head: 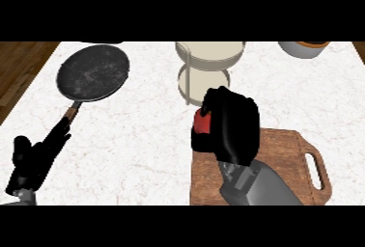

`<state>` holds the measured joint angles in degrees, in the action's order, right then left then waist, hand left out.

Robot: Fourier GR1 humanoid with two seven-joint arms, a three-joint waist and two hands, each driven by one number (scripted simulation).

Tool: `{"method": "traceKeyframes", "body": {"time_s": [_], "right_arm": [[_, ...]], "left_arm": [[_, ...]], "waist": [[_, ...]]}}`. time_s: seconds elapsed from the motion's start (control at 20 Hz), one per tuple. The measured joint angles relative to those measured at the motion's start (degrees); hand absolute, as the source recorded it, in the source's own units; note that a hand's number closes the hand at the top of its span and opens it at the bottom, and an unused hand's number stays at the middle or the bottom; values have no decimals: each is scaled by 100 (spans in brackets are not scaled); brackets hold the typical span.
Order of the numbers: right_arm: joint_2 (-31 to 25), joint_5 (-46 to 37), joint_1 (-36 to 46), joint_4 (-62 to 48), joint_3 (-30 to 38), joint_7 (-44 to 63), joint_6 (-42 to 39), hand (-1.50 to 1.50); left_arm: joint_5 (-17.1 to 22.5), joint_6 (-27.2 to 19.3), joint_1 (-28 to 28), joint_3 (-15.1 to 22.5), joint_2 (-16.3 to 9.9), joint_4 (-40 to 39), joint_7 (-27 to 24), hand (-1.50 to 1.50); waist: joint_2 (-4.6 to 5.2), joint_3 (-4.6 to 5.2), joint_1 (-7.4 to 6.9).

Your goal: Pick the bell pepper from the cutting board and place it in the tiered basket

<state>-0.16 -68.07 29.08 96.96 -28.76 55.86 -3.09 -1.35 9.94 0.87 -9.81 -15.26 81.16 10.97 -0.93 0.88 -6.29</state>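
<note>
A red bell pepper (203,122) shows only as a small patch at the far left corner of the wooden cutting board (285,164). My right hand (231,128) covers it from above, fingers and thumb curled round it. Whether the pepper still rests on the board is hidden by the hand. The cream tiered basket (209,60) stands just beyond the hand, its upper tier over a lower ring. My left hand (32,161) rests at the lower left with straight fingers, holding nothing.
A black frying pan (92,72) lies at the back left, its handle (65,120) pointing toward my left hand. A grey bowl (305,48) sits at the back right. Dark wooden floor (21,67) shows past the counter's left edge.
</note>
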Motion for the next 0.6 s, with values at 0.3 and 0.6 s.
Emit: {"method": "traceKeyframes", "body": {"time_s": [0.3,0.6], "right_arm": [[-24,-355,1193,-449,-146,760,243,150],[-41,-484,2331,-1250,50,1073,442,150]], "left_arm": [[-44,-5,-265,136,94,-72,49,0],[-89,0,-442,214,131,-146,58,0]], "waist": [[94,-21,-163],[180,-35,-316]]}}
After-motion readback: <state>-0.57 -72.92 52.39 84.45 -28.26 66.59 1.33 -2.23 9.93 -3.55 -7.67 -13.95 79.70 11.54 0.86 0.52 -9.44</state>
